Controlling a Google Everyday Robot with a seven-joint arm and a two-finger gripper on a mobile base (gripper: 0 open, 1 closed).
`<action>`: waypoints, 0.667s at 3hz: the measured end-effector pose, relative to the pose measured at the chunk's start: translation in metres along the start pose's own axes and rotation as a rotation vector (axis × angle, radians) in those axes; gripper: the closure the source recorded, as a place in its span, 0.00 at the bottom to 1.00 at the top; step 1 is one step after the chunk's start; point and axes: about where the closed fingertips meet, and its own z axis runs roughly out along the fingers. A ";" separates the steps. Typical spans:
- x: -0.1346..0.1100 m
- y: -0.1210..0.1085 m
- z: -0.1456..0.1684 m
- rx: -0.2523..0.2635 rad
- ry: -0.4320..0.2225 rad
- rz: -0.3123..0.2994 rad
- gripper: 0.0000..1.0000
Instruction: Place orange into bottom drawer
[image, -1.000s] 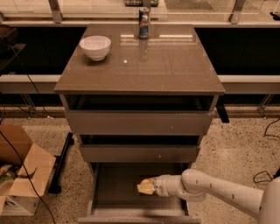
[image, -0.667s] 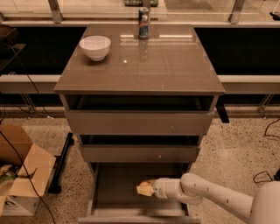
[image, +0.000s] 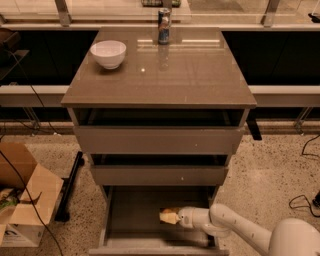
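The bottom drawer (image: 135, 212) is pulled open below two other partly open drawers, showing its flat grey floor. My gripper (image: 169, 216) reaches into it from the lower right, low over the floor near the middle. A small yellow-orange round shape, the orange (image: 166, 216), sits at the gripper's tip and looks held there. The white arm (image: 235, 227) partly covers the drawer's right front corner.
A white bowl (image: 108, 53) and a drink can (image: 164, 25) stand on the cabinet top (image: 165, 75). An open cardboard box (image: 22, 200) lies on the floor at the left, next to a black bar (image: 70, 187). Cables run over the floor at the right (image: 305, 200).
The arm has sunk lower at the right, and the gripper has shifted slightly down and right inside the bottom drawer. The orange shape stays at its tip.
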 end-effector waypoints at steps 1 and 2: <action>-0.001 0.004 0.002 -0.001 0.002 -0.007 1.00; 0.020 -0.006 0.025 0.022 0.045 0.006 1.00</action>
